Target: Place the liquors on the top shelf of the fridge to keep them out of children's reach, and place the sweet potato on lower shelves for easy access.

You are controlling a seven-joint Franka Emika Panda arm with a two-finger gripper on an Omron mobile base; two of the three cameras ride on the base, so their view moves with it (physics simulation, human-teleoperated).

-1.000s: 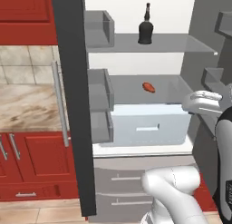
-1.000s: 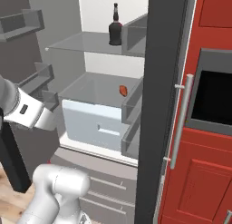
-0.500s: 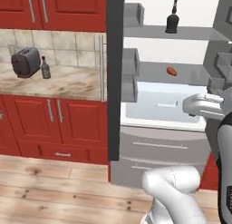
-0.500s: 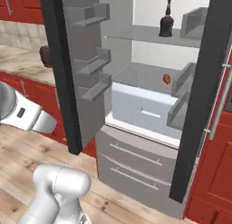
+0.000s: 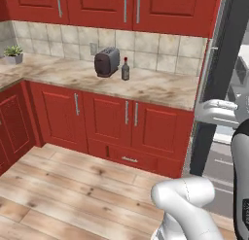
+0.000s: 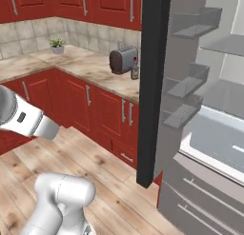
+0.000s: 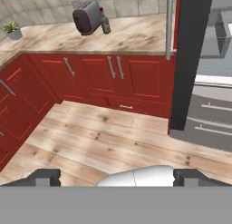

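Hand view: grey bottle (image 7: pixel 105 22) seemingly far beyond jaws.

I count one liquor bottle (image 5: pixel 125 69), one toaster (image 5: pixel 106 62) at its 9 o'clock, one potted plant (image 5: pixel 13 54), one open fridge (image 6: pixel 200 115).

Open fridge (image 6: pixel 200 134) at right, its dark grey door (image 6: pixel 152 82) swung out edge-on, grey door bins (image 6: pixel 188 86) stepped down the inner face. Pale blue drawer (image 6: pixel 214 139) low in the white-grey interior, grey freezer drawers (image 6: pixel 200 200) beneath. Left of the door, marbled beige tabletop (image 6: pixel 71 65) over red cabinets (image 6: pixel 90 105), turning a corner. Dark toaster (image 6: pixel 122 61) on the tabletop near the tiled backsplash, slim grey liquor bottle with red cap (image 6: pixel 135 69) just beside it, upright. Small potted plant (image 6: pixel 57 45) far back in the corner. Wooden plank floor (image 6: pixel 114 196) below.
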